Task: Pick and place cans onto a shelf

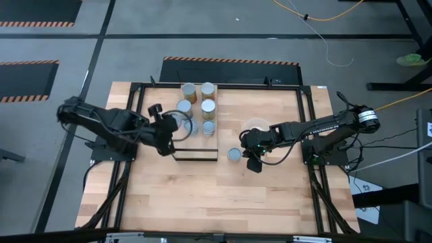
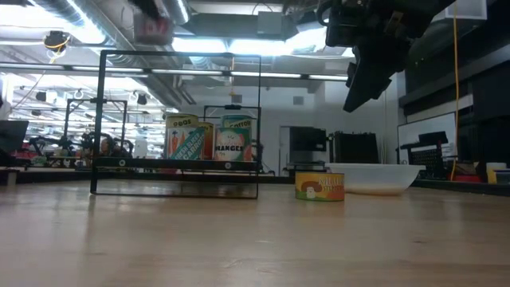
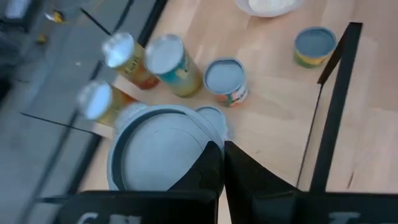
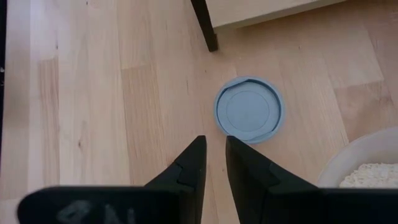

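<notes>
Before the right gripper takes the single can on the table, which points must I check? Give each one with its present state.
1. Right gripper is above the can, not touching: ok.
2. Fingers wide enough for the can: not ok, nearly shut.
3. Can upright: ok.
4. Bowl apart from the can: ok.
5. Left gripper away, at the shelf: ok.
6. Free place on the shelf: cannot tell.

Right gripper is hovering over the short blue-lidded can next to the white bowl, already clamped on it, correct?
Not clamped. In the right wrist view the right gripper hangs above the short blue-lidded can, fingers nearly together and touching nothing. The low view shows that can standing alone on the table beside the white bowl.
</notes>
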Robot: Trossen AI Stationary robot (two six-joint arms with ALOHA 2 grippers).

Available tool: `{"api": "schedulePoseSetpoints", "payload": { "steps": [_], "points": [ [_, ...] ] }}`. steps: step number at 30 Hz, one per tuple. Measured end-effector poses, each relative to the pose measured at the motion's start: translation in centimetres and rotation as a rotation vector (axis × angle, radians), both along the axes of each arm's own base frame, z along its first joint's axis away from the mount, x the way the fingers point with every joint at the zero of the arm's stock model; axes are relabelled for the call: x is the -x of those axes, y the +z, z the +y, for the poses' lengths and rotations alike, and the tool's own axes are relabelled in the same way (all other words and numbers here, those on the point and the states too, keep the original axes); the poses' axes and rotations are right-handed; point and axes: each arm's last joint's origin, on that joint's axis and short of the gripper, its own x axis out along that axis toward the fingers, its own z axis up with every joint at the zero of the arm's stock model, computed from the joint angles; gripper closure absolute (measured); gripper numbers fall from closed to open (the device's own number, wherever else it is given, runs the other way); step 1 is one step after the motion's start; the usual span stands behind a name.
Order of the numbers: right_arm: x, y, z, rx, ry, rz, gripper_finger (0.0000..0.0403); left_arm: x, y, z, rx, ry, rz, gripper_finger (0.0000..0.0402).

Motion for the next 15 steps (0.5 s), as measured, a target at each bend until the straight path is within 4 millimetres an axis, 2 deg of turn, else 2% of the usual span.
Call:
{"api": "schedulePoseSetpoints", "payload": {
  "steps": [4,8,15],
  "points": [
    [0.0,0.0,0.0,0.0,0.0,-0.003,0.0337,0.2,-3.0,1.0,0.09,0.008,-0.05,0.0401],
    [-0.1,0.1,0.0,0.01,0.017,-0.01,0.0337,-0.5,-5.7,1.6,0.156,-0.017,-0.05,0.0401],
    [-0.2,0.1,0.0,0.011,0.022,-0.023,0.0337,-1.6,-8.4,2.2,0.248,-0.036,-0.094,0.0401]
  ]
}}
